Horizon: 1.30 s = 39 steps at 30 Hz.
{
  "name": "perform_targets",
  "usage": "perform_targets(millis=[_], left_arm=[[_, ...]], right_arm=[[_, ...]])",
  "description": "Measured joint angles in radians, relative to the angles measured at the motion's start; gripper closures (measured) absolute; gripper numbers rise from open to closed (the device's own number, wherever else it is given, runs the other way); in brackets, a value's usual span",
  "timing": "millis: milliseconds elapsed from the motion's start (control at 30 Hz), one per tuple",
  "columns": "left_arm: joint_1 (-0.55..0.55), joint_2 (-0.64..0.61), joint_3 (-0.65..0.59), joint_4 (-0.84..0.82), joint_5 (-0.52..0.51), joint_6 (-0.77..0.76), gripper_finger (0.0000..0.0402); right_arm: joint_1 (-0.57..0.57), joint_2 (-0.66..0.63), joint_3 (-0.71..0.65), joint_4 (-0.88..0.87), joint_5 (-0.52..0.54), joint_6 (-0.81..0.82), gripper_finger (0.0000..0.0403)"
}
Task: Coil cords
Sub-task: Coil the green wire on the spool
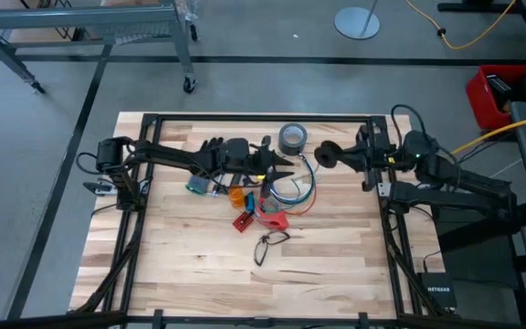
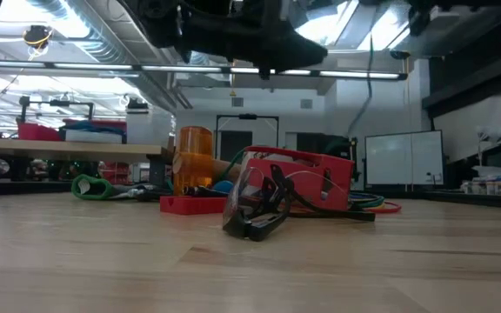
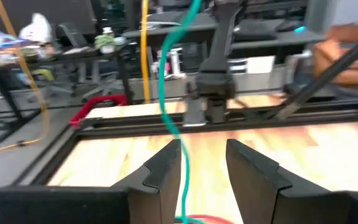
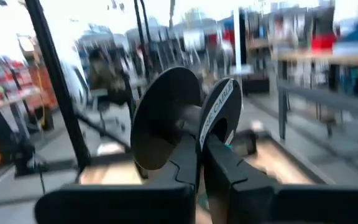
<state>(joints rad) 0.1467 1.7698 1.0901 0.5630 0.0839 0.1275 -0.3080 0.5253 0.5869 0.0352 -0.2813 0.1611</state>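
The left tool hangs open around a green cord; the right tool grips a black spool, which it should turn slowly

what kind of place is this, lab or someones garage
Most likely a robotics lab or workshop, not a garage. The wooden table sits inside a black metal frame carrying both arms, the low view shows a large room with exposed ceiling ducts and a whiteboard, and a wheeled metal cart stands nearby.
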Motion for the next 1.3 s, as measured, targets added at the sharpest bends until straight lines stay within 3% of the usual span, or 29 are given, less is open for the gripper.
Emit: perform_targets(millis=[133, 333, 600, 1067, 1300], left_arm=[[-0.004, 0.051, 0.0, 0.093, -0.066, 0.015, 0.0281], [0.004, 0.115, 0.017, 0.217, -0.073, -0.028, 0.0281], [0.001, 0.138, 0.057, 0.206, -0.065, -0.041, 0.0281], [0.002, 0.138, 0.058, 0.174, -0.065, -0.044, 0.0283], [0.003, 0.138, 0.058, 0.163, -0.065, -0.049, 0.032]], right_arm=[[0.0, 0.071, -0.009, 0.118, -0.035, 0.0, 0.0391], [0.001, 0.193, -0.01, 0.24, -0.105, 0.016, 0.0391], [0.001, 0.31, -0.01, 0.366, -0.13, 0.018, 0.0388], [0.0, 0.339, -0.009, 0.497, -0.164, 0.044, 0.039], [0.0, 0.339, -0.009, 0.518, -0.164, 0.044, 0.039]])
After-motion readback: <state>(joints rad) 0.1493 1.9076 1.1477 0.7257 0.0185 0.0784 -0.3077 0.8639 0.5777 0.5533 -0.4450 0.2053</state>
